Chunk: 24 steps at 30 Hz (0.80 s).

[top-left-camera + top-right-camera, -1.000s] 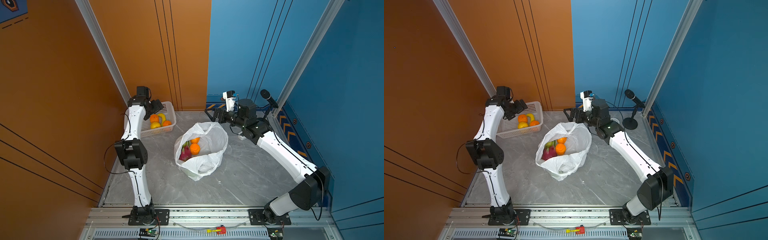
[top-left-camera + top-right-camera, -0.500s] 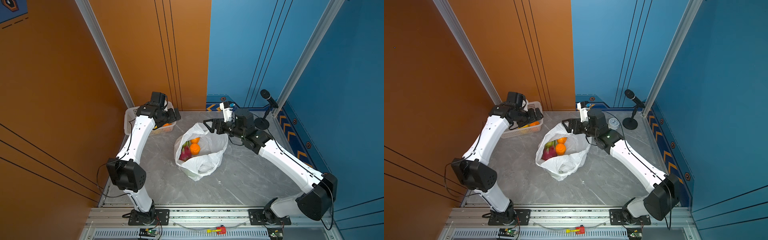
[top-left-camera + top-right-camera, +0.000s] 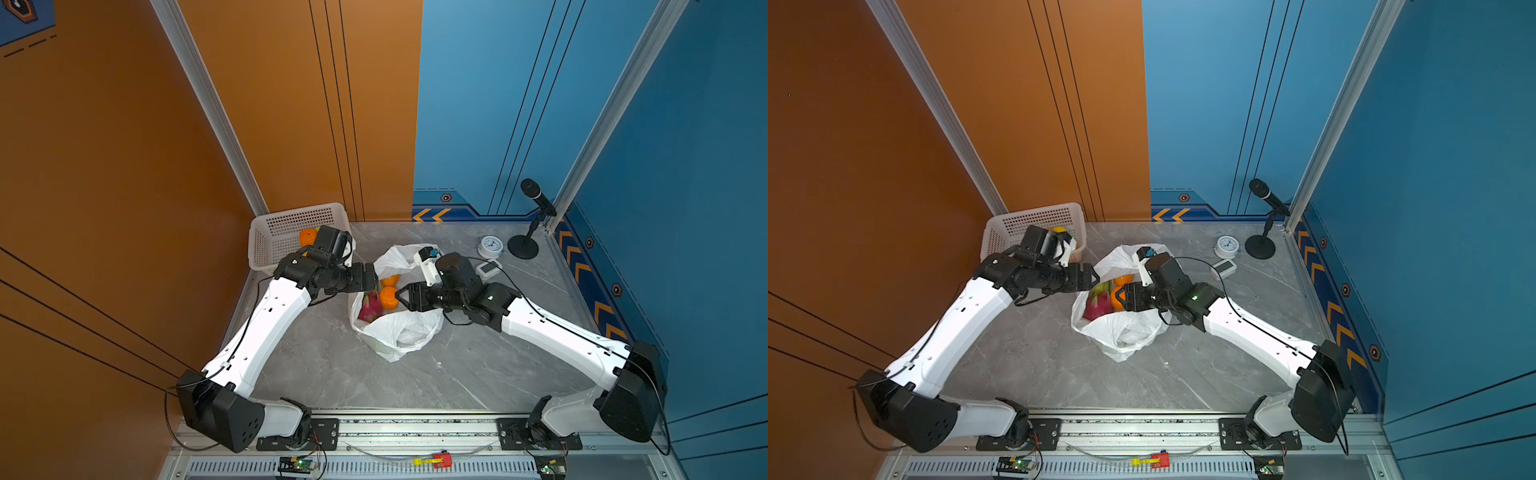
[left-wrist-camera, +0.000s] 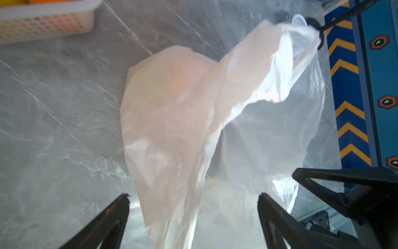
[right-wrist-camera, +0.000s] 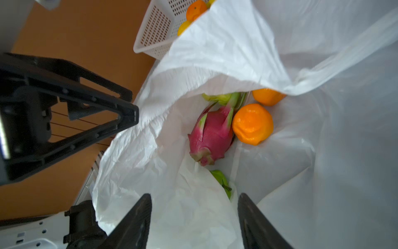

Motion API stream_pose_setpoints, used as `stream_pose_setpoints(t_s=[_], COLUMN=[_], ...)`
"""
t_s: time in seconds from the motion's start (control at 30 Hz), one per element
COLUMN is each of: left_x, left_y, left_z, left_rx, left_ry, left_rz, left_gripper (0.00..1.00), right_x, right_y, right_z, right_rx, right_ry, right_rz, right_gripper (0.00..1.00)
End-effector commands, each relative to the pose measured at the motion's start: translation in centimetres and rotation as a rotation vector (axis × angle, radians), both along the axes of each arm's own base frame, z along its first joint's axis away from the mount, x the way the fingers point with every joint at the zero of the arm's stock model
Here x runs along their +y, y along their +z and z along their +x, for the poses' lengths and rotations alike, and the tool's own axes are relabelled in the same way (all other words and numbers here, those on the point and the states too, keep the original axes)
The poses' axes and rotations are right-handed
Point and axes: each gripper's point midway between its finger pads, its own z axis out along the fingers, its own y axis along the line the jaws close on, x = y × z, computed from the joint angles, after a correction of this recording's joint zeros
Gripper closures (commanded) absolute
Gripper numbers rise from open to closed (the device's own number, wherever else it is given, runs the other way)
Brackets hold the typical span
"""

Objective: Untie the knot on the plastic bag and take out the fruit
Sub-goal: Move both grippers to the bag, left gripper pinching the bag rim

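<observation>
Bag (image 5: 215,54) — two oranges (image 5: 252,124), one dragon fruit (image 5: 210,133)

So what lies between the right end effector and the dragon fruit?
Right wrist view: a crumpled fold of the plastic bag and a partly covered green fruit separate the right end effector from the dragon fruit.

Translucent white plastic bag (image 3: 401,332), mouth open, pink dragon fruit (image 5: 210,135), two oranges (image 5: 252,124), green fruit (image 5: 221,181) inside

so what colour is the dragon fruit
The dragon fruit is pink-red with green tips; right wrist view.
</observation>
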Motion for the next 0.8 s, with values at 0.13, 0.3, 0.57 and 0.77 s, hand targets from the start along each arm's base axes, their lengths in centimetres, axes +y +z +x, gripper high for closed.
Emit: stream_pose_setpoints(t_s=[0.13, 0.3, 0.57, 0.77], left_x=[0.1, 0.0, 0.9, 1.2], left_y=[-4.2, -7.7, -11.6, -12.6], left_z=[-3.6, -5.5, -6.7, -6.6], left_rx=[0.062, 0.133, 0.181, 0.192], left_ry=[0.008, 0.031, 0.059, 0.049], left_rz=[0.067, 0.065, 0.114, 0.150], left_gripper=[0.08, 0.13, 0.27, 0.38], right_x=[-0.8, -0.5, -0.2, 0.0], right_y=[-8.0, -11.2, -9.9, -6.9], right_z=[-5.3, -8.3, -7.6, -4.6], right_rx=[0.122, 0.170, 0.115, 0.051], right_ry=[0.116, 0.195, 0.176, 0.105], right_rz=[-0.240, -0.327, -0.315, -0.261], right_gripper=[0.39, 0.40, 0.40, 0.34])
